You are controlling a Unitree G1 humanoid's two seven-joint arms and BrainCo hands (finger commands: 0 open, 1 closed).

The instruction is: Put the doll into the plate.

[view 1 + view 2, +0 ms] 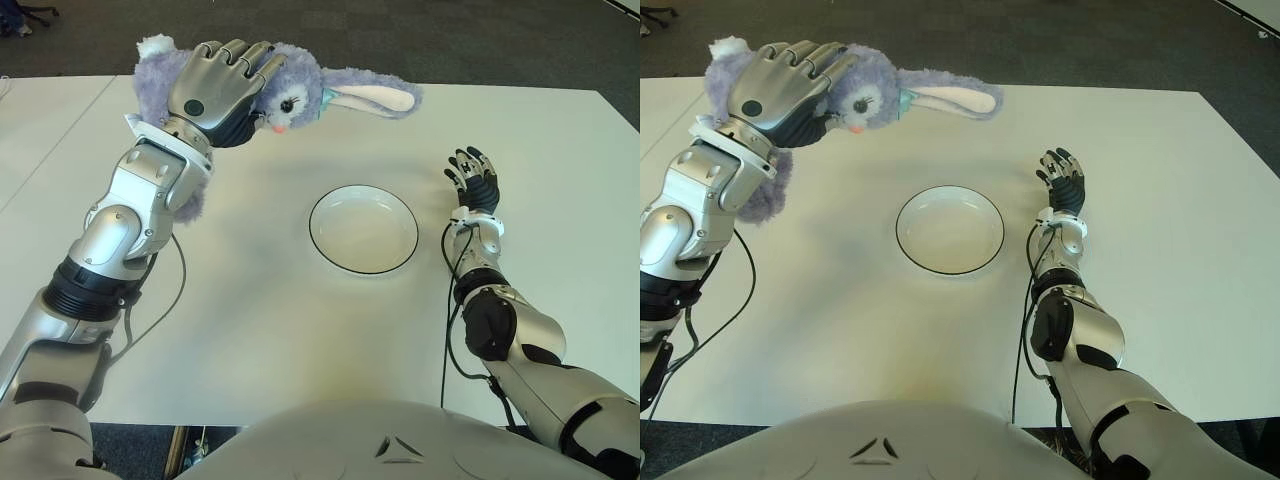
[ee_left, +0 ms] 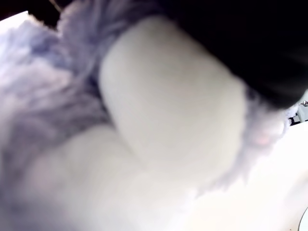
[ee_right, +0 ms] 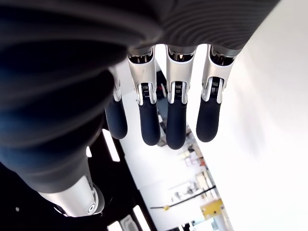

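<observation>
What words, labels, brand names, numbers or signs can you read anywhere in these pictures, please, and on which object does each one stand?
None: no readable text shows in any view.
The plush doll in the left hand, the white plate, the table and the open right hand carry no lettering.
The robot's torso bears only an embossed triangular mark, not words.

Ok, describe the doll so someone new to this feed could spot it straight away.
Start at the white table and find the black-rimmed white plate near its middle. Beyond the plate, toward the robot's left, the left hand has its fingers wrapped over the doll. It is a fluffy lilac plush rabbit with a long white-lined ear, the only soft thing here; the right hand is open.
</observation>
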